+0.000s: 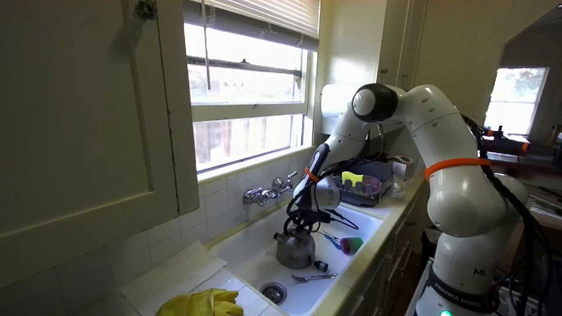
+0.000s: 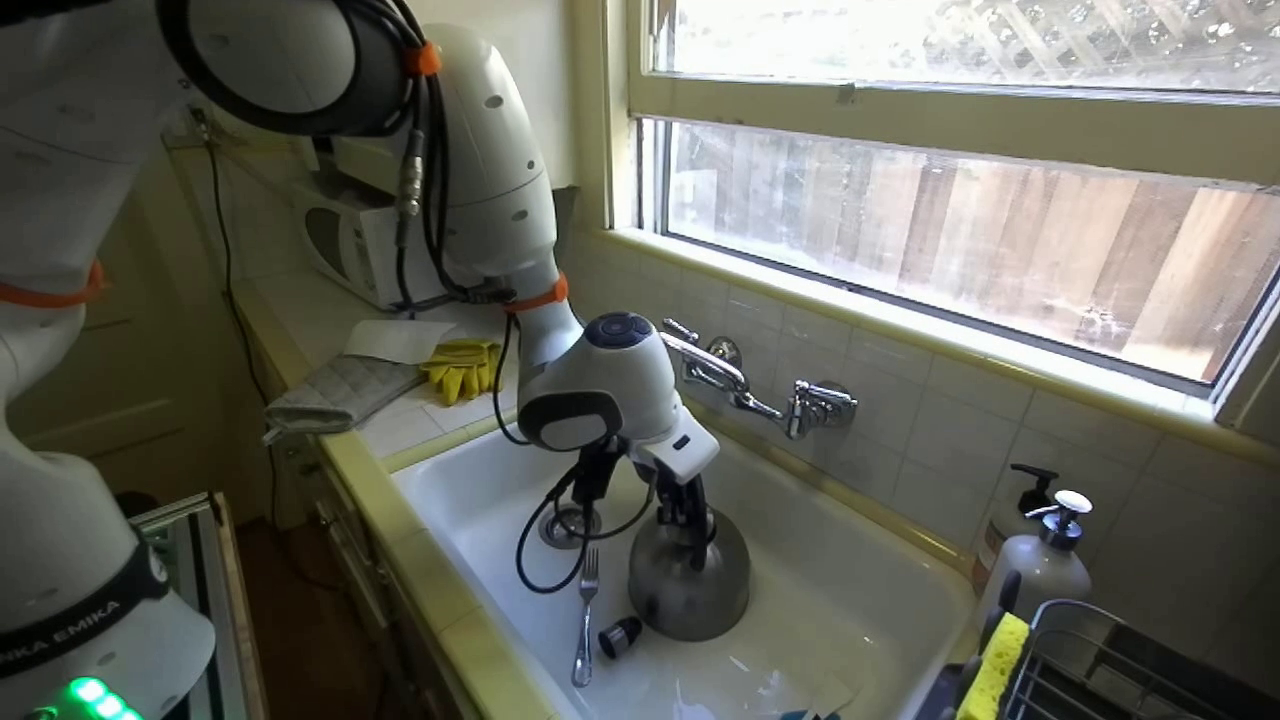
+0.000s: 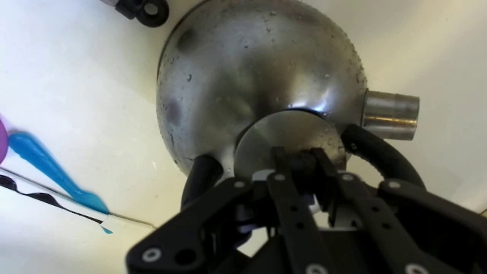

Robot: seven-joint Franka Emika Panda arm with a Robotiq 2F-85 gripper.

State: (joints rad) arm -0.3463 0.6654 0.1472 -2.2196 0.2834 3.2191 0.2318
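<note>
A round steel kettle [image 1: 295, 251] stands upright in the white sink, its short spout [image 3: 391, 115] uncovered. Water drops dot the kettle [image 3: 236, 87] in the wrist view. My gripper [image 3: 299, 154] reaches down through its black arched handle [image 3: 384, 154], with one finger on each side of the dark knob [image 3: 303, 167] on the round lid [image 3: 262, 140]. The fingers look closed against that knob. Whether the lid is seated or slightly raised I cannot tell. In an exterior view the gripper [image 2: 690, 535] hides the kettle's top.
Beside the kettle lie a small black-and-metal cap [image 2: 620, 636] and a fork [image 2: 585, 610]. A pink-green cup [image 1: 351, 245] and a blue utensil [image 3: 53, 167] lie further along. The faucet [image 1: 263, 194] juts from the tiled wall. Yellow gloves [image 1: 202, 303] and a dish rack [image 1: 360, 186] flank the sink.
</note>
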